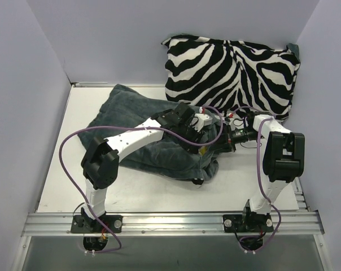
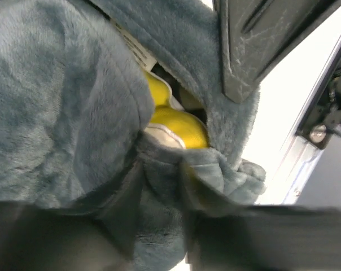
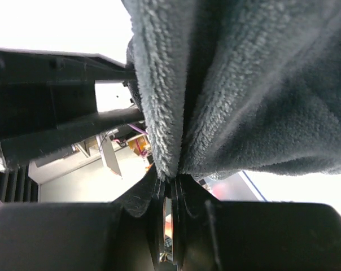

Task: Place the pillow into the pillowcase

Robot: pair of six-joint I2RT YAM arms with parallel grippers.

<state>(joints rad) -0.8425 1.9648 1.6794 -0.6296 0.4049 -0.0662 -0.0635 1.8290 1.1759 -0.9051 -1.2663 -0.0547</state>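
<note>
- At the middle of the table point(image 1: 159, 195), the grey-teal pillowcase point(image 1: 142, 141) lies crumpled, its mouth toward the right arm.
- The right gripper point(image 3: 171, 179) has its jaws clamped on the mouth's plush hem.
- The yellow pillow point(image 2: 176, 121) sits just inside that mouth, directly ahead of the left gripper point(image 1: 200, 131), the nearer one; I cannot tell whether its jaws grip anything.

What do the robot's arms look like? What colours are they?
The left arm and the right arm both have white tube-shaped links joined by chunky black joints. A purple cable loops along each one. The right tool has flat black fingers.
</note>
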